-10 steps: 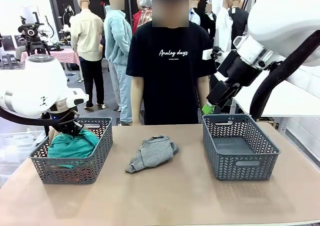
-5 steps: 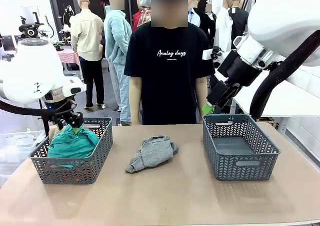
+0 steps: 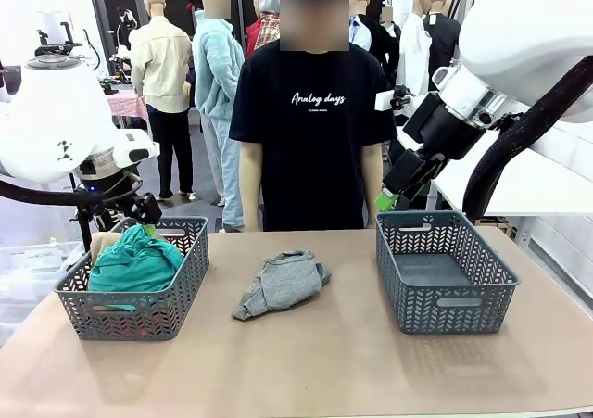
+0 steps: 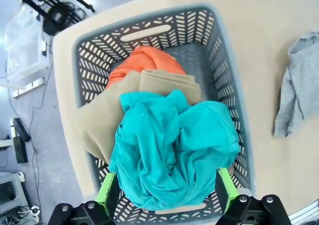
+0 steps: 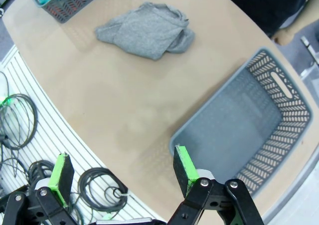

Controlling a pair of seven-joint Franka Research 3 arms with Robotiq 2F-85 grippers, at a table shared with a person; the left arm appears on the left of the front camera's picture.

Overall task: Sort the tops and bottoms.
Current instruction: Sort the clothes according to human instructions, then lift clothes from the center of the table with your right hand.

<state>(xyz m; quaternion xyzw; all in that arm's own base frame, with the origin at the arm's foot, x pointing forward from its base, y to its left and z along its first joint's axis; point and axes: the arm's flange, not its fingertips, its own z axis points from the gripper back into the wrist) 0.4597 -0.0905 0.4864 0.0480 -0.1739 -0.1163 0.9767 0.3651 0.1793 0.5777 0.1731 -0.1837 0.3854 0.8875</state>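
Left wrist view: left jaws gape empty over the crumpled teal-green cloth garment (image 4: 174, 150) in a grey lattice plastic basket (image 4: 149, 33); right jaws gape empty too.

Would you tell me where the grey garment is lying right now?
In the front view, the grey garment lies on the table between the left basket and the empty right basket.

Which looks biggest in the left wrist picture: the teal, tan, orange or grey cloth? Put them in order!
1. teal cloth
2. tan cloth
3. grey cloth and orange cloth: about alike. The orange one is partly buried, and the grey one runs off the picture's edge.
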